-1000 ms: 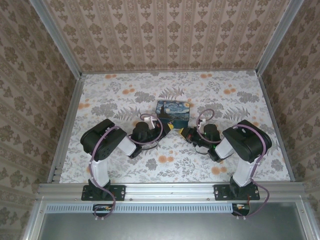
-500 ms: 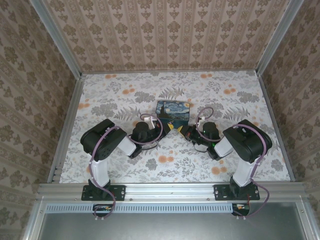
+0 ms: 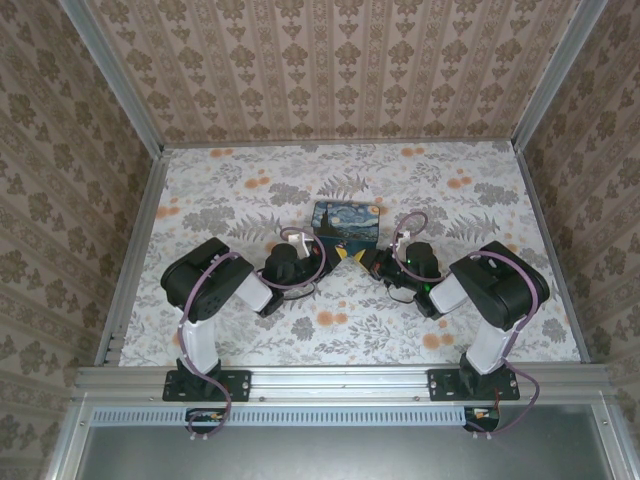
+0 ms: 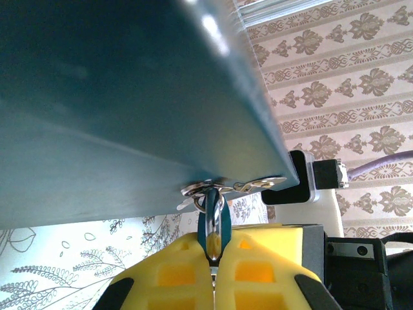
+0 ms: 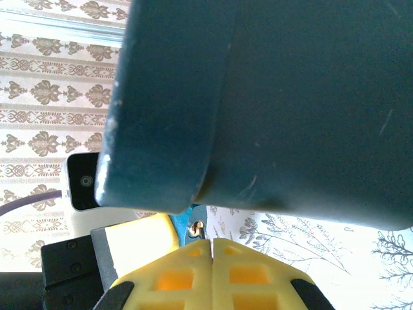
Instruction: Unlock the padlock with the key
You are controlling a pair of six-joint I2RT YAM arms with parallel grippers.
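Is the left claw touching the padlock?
Touching. In the left wrist view the left claw is shut on the padlock, which is pinched between its yellow fingers under the box.

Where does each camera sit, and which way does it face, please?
Top external: behind the bases, looking down on the table, left arm, right arm and painted box.
Left wrist: on the left arm, facing the box's dark side past the left gripper.
Right wrist: on the right arm, likewise past the right gripper.
Shared: all three show the box.
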